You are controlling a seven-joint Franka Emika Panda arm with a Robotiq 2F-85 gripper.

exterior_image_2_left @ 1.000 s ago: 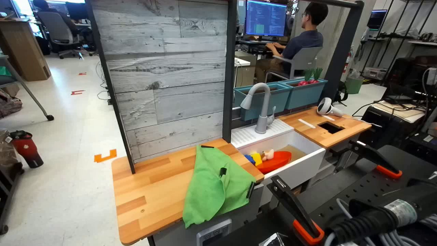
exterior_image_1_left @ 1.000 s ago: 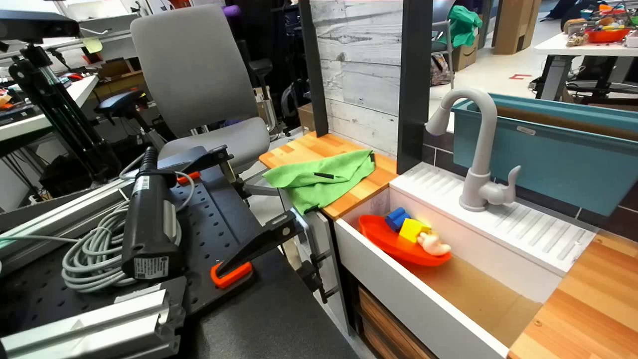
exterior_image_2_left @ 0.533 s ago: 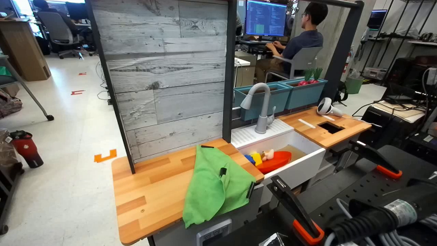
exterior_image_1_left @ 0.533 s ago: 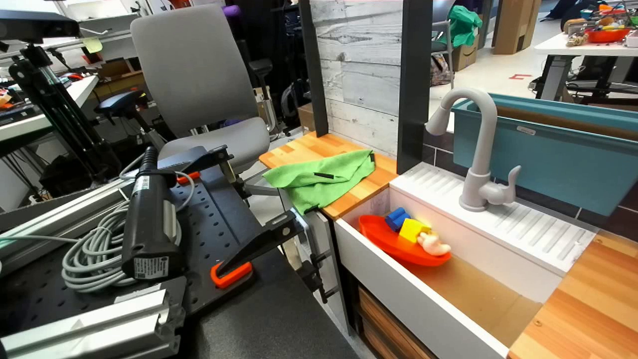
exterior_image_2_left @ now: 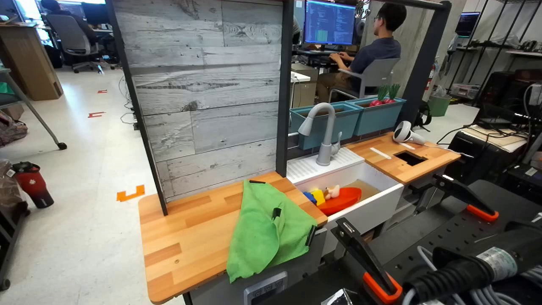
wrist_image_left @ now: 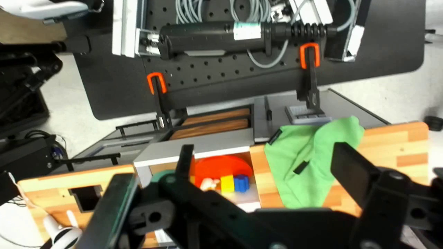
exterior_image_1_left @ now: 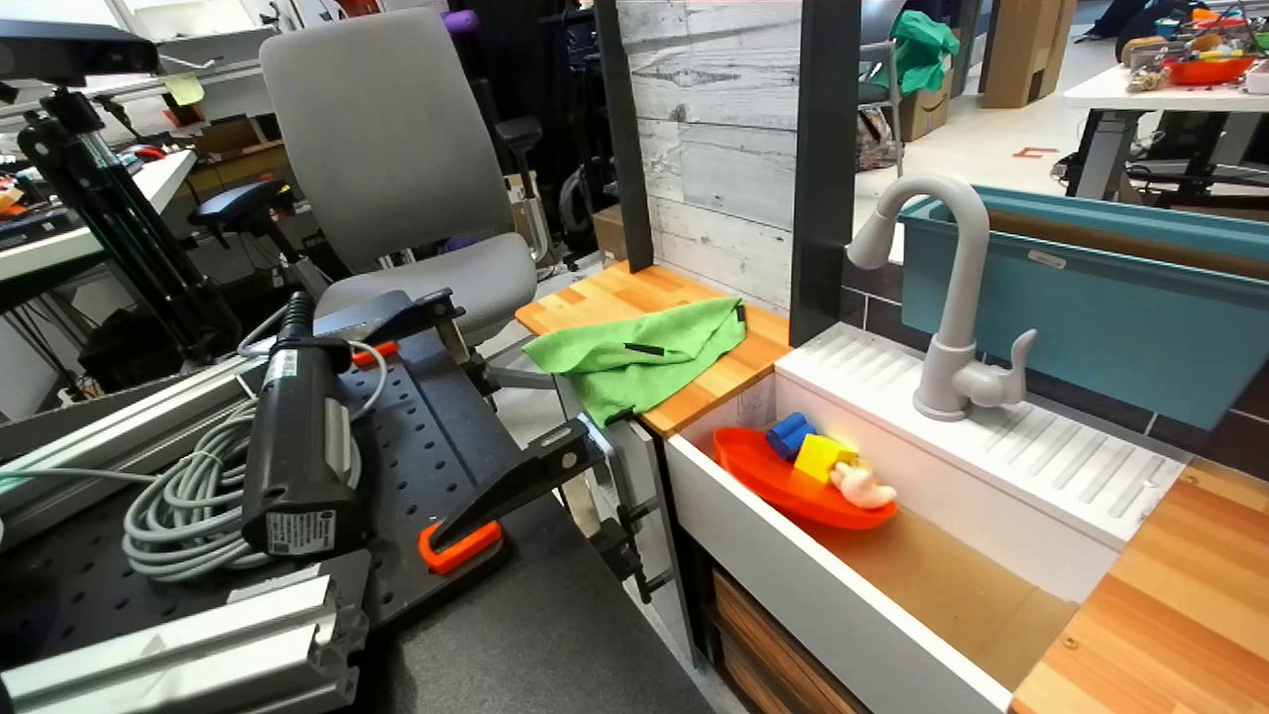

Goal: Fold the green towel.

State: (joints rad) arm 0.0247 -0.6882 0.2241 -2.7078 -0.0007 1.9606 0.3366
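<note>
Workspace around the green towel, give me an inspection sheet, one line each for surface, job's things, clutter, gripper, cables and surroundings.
Surface: wooden counter on both sides of a white sink.
Job's things: green towel wrinkled, not neatly folded, part hanging over the counter's edge.
Clutter: red dish in the sink, with blue toy, yellow block and pale toy on or beside it, cannot tell which.
Gripper: open, jaws apart, holding nothing; seen only in the wrist view.
Cables: grey cable coiled by a black device on the black table.
Surroundings: grey chair; person seated at a monitor.
</note>
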